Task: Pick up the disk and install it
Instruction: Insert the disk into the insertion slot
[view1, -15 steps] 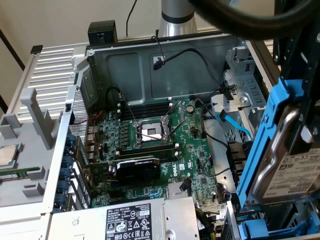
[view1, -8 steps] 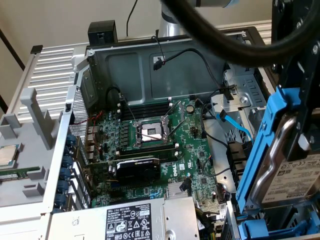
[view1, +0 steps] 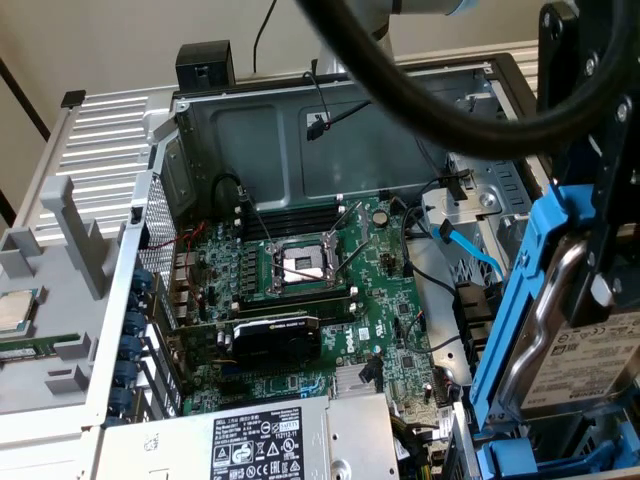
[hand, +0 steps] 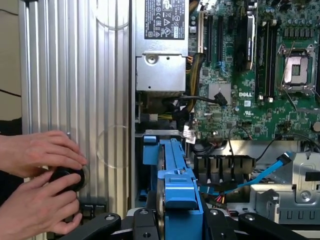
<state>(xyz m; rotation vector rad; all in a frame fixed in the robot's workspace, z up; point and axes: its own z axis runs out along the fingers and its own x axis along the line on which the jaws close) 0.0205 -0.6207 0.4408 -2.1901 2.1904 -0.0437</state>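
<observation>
Closest in, your gripper (hand: 180, 222) had its black jaws clamped on the disk (view1: 588, 365). The disk stood on edge in its blue carrier (view1: 510, 330) at the exterior view's right, over the drive-bay side of the open PC case (view1: 185, 160). Beside it sat the grey power supply (view1: 250, 440). Further in came the green motherboard (view1: 390, 300) with a black graphics card (view1: 275, 335) and the bare CPU socket (view1: 303, 265). A blue SATA cable (view1: 470, 245) trailed near the bays.

The whole case sat on a ribbed aluminium plate (view1: 110, 140), which also carried a grey plastic fixture (view1: 60, 230) and a loose processor chip (view1: 14, 310) at the exterior view's left. A plain beige wall (view1: 120, 40) was at the back.

A person's hands (hand: 37, 152) were cupped round a black knob (hand: 67, 179) on that plate and covered most of it. A thick black hose (view1: 420, 110) blocked the top of the case. The disk ran off the frame edge, so I couldn't tell whether its lower end touched anything.
</observation>
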